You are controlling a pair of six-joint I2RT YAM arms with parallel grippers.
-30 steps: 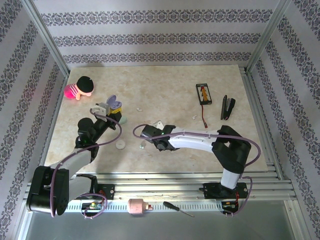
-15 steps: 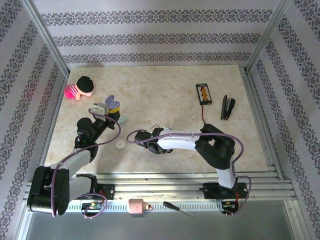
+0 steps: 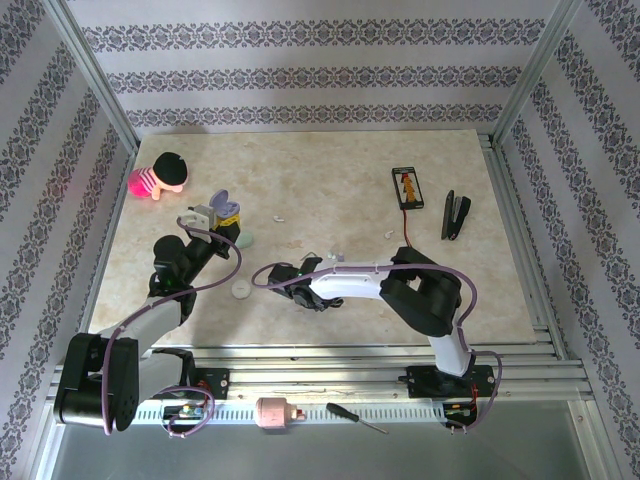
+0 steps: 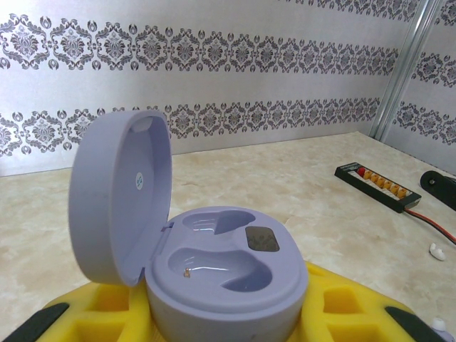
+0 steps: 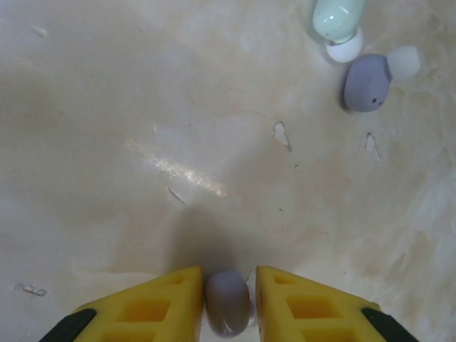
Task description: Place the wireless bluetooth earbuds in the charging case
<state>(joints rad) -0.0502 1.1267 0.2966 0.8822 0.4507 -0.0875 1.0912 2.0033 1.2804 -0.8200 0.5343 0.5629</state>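
Note:
My left gripper [image 4: 228,317] is shut on the lavender charging case [image 4: 228,274], its yellow fingers [image 4: 92,313] on either side of the base. The lid stands open and both wells are bare. In the top view this gripper [image 3: 222,215] sits at the table's left. My right gripper [image 5: 228,303] points down at the table with a lavender earbud [image 5: 228,301] between its closing yellow fingertips [image 5: 153,306]. From above, that gripper [image 3: 290,283] is near the table's front middle. A pale green earbud [image 5: 338,18] and another lavender earbud [image 5: 367,82] lie further off.
A pink doll [image 3: 160,178] lies at the back left. A black battery board [image 3: 407,188] with a red wire and a black stapler [image 3: 455,214] are at the back right. A white round case [image 3: 240,290] and a pale green case [image 3: 243,238] sit near the left arm.
The right arm has come down, and its jaws have closed in on the lavender earbud. The left arm and case have stayed put.

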